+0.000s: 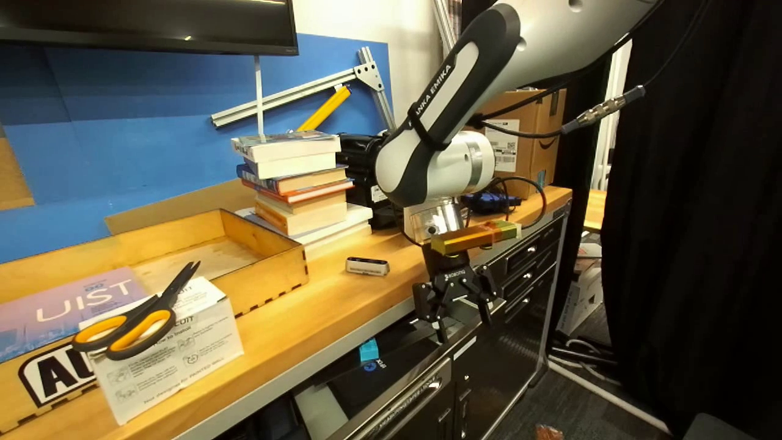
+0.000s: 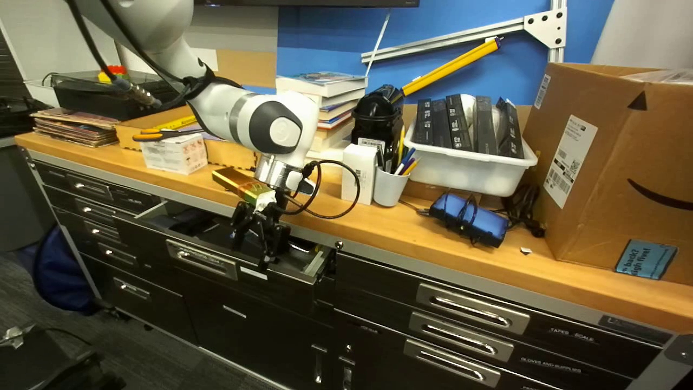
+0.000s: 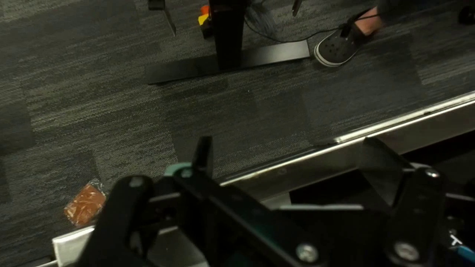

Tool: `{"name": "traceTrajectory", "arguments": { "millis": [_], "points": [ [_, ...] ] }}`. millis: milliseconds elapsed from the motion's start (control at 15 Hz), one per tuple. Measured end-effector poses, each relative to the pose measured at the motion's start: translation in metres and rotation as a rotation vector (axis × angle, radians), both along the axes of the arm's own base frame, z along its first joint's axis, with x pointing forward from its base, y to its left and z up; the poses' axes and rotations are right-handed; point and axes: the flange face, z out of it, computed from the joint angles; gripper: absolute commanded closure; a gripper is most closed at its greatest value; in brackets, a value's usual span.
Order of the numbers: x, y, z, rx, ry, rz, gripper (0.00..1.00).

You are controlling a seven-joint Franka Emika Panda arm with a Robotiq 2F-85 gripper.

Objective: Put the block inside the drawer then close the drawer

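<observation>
The block [image 1: 369, 349] is small and light blue. In an exterior view it lies inside the drawer on a dark item with white lettering. The drawer [image 2: 243, 271] is pulled open; its front rim also shows in an exterior view [image 1: 421, 382] and crosses the wrist view [image 3: 289, 165]. My gripper [image 1: 464, 327] points down over the drawer's front part, fingers apart with nothing between them. It also shows in an exterior view [image 2: 252, 252] and in the wrist view [image 3: 287, 148]. Whether a finger touches the rim is unclear. In an exterior view the block is hidden.
The wooden benchtop [image 1: 330, 305] overhangs the drawer's back. On it are a white box [image 1: 171, 351] with scissors [image 1: 140, 324], a small grey-white object [image 1: 367, 266], stacked books [image 1: 299, 177], a pen cup [image 2: 389, 187] and a cardboard box [image 2: 612, 179]. A person's shoe [image 3: 336, 48] is on the floor.
</observation>
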Motion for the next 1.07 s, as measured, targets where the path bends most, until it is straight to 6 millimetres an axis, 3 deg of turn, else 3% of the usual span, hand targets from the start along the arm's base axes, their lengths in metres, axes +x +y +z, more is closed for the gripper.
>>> {"name": "traceTrajectory", "arguments": {
  "millis": [267, 533, 800, 1067],
  "points": [
    [0.012, -0.005, 0.017, 0.111, 0.005, 0.11, 0.0],
    [0.009, -0.002, 0.067, 0.074, -0.07, 0.216, 0.0],
    [-0.028, 0.028, 0.1, -0.021, -0.149, 0.195, 0.0],
    [-0.079, 0.065, 0.08, -0.083, -0.162, 0.117, 0.0]
  ]
}}
